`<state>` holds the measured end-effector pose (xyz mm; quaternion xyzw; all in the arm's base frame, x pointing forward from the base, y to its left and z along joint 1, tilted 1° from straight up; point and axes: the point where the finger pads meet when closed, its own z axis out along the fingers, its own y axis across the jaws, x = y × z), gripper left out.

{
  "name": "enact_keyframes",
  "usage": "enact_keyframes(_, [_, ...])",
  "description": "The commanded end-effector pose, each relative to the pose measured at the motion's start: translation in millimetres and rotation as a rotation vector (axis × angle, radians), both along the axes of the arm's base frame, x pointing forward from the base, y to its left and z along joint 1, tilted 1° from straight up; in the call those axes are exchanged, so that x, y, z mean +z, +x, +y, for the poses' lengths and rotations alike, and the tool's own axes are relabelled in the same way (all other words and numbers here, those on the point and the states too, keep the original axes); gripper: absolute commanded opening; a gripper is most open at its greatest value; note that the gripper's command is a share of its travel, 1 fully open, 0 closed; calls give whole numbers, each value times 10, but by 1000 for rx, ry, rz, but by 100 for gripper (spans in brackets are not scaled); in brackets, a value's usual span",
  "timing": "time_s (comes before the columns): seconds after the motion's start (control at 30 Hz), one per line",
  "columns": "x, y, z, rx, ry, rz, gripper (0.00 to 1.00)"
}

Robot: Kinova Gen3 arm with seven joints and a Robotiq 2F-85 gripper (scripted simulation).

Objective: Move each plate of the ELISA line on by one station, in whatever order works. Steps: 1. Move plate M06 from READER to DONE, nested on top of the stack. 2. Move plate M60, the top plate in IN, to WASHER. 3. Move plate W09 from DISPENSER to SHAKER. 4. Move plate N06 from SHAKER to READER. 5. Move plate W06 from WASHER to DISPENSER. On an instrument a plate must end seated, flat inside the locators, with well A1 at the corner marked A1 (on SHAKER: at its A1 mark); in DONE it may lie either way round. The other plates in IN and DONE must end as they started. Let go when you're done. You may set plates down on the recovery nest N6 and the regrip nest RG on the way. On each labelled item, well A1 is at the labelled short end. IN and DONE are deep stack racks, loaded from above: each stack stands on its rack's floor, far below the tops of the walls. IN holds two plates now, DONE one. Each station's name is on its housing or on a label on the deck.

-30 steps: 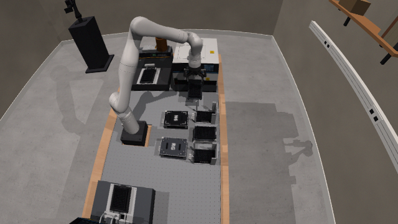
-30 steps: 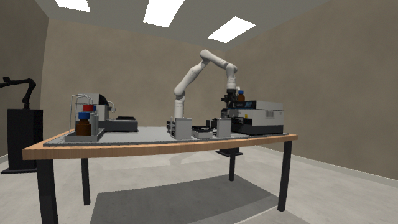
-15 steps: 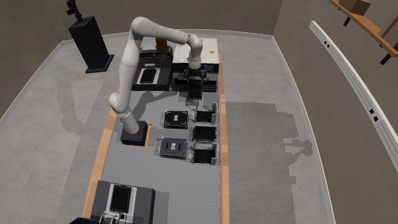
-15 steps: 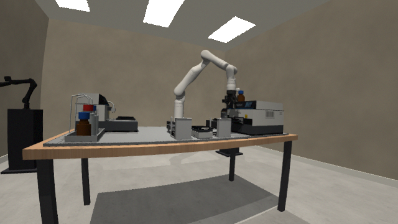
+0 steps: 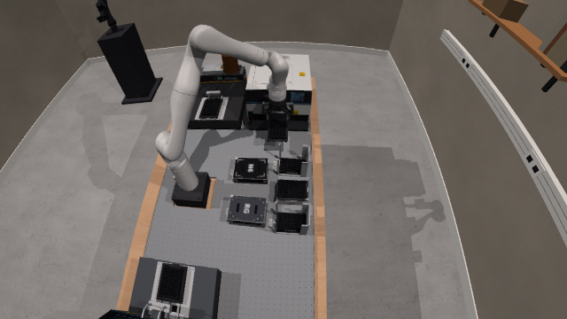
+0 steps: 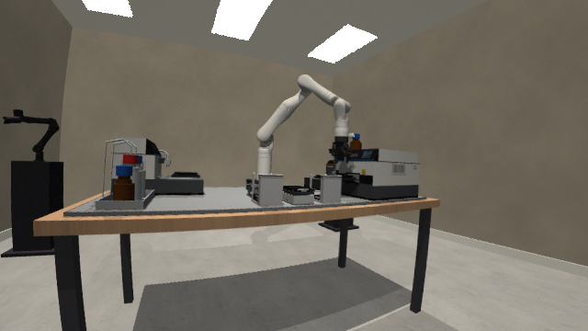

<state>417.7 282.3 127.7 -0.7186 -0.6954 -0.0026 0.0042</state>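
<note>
My gripper (image 5: 278, 116) (image 6: 339, 159) is open and points down, right over a black well plate (image 5: 277, 132) that lies on the tray sticking out of the front of the white READER housing (image 5: 279, 73) (image 6: 386, 171). The fingers stand at either side of the plate's far end; I cannot tell whether they touch it. Another plate (image 5: 212, 108) lies on the instrument left of the reader. A plate (image 5: 291, 190) (image 6: 298, 189) lies on the low station between the two stack racks (image 5: 304, 163) (image 5: 305, 225). One more plate (image 5: 172, 282) lies on the instrument at the front.
The N6 nest (image 5: 251, 169) and RG nest (image 5: 247, 209) lie bare, left of the racks. The arm's base (image 5: 191, 190) stands at the deck's left edge. A tray of bottles (image 6: 124, 188) stands at the near end of the table. A black pedestal (image 5: 128, 62) stands off the table.
</note>
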Motion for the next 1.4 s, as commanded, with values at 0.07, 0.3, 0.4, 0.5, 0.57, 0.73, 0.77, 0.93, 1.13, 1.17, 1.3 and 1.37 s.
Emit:
enact_keyframes(0.07, [-71, 4, 3, 0, 1, -1, 100])
enact_keyframes(0.3, [-138, 4, 4, 0, 1, -1, 100])
enact_keyframes(0.4, [-178, 4, 5, 0, 1, -1, 100])
enact_keyframes(0.5, [-218, 4, 5, 0, 1, -1, 100])
enact_keyframes(0.57, [-244, 4, 5, 0, 1, -1, 100])
enact_keyframes(0.73, [-298, 4, 6, 0, 1, -1, 100])
enact_keyframes(0.77, [-298, 4, 6, 0, 1, -1, 100])
enact_keyframes(0.93, [-364, 3, 7, 0, 1, -1, 100])
enact_keyframes(1.13, [-368, 3, 7, 0, 1, -1, 100])
enact_keyframes(1.17, [-367, 3, 7, 0, 1, -1, 100])
enact_keyframes(1.3, [-366, 3, 7, 0, 1, -1, 100])
enact_keyframes(1.37, [-367, 3, 7, 0, 1, -1, 100])
